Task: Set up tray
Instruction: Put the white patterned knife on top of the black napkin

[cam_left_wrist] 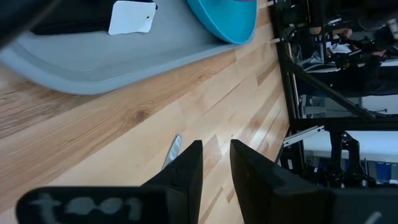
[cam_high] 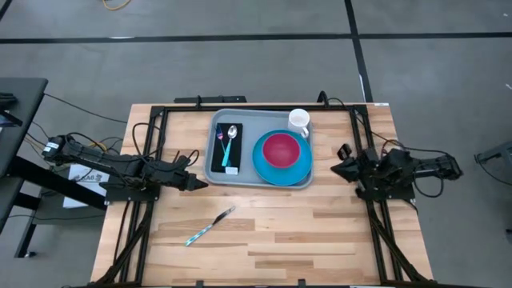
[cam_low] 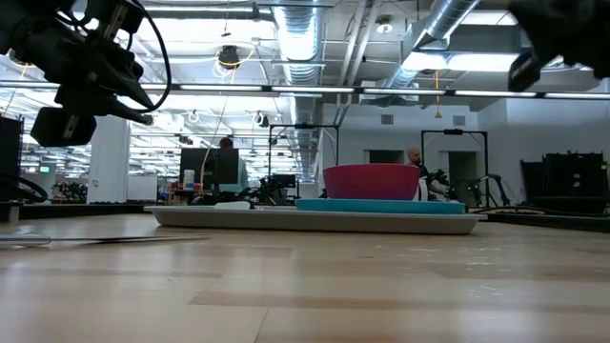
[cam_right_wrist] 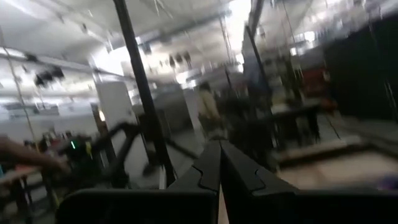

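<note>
The grey-blue tray (cam_high: 246,173) lies flat on the far middle of the table. On it sit a bright-blue plate (cam_high: 282,166) carrying a magenta bowl (cam_high: 282,149), a white cup (cam_high: 299,121), and a black napkin (cam_high: 222,152) with a teal-handled spoon (cam_high: 229,144). A second teal-handled utensil (cam_high: 210,226) lies on the bare wood nearer the front; its metal tip (cam_left_wrist: 172,151) shows in the left wrist view. My left gripper (cam_high: 198,183) hovers off the tray's left near corner, slightly open (cam_left_wrist: 216,165) and empty. My right gripper (cam_high: 336,169) hangs right of the tray, shut (cam_right_wrist: 219,155), pointing out into the room.
Black frame rails (cam_high: 152,160) run along both sides of the table under the arms. Bare wood (cam_high: 304,232) stretches across the near half of the table. In the low view both arms (cam_low: 95,57) hang above the tabletop, and the tray (cam_low: 315,219) sits low.
</note>
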